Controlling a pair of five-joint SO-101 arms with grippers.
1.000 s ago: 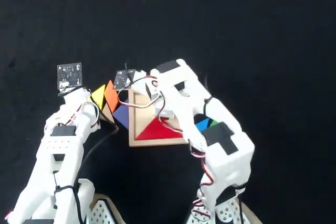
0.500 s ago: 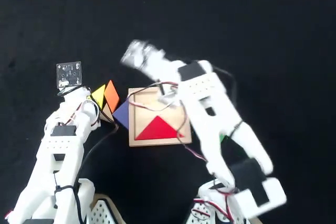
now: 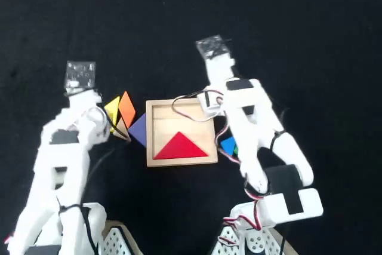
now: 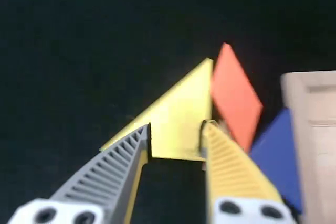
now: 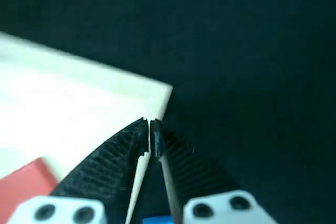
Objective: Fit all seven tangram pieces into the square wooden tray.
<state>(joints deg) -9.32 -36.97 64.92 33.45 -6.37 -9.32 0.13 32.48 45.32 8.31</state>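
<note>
The square wooden tray (image 3: 154, 147) lies mid-table with a red triangle (image 3: 179, 146) inside it. To its left sit a yellow triangle (image 3: 112, 108), an orange piece (image 3: 126, 107) and a dark blue triangle (image 3: 138, 129). A light blue piece (image 3: 228, 144) and a green one (image 3: 236, 150) peek out under the right arm, by the tray's right side. My left gripper (image 4: 176, 127) is open, its tips straddling the near edge of the yellow triangle (image 4: 178, 114). My right gripper (image 5: 151, 124) is shut and empty, just over the tray's (image 5: 79, 93) corner.
Black cloth covers the table; the far half and the right side are bare. The orange piece (image 4: 235, 98) touches the yellow triangle, and the dark blue triangle (image 4: 275, 156) lies against the tray's left wall (image 4: 310, 108).
The right arm swung off the tray's middle to the tray's far right corner. The left arm shifted slightly away. The pieces kept their places.
</note>
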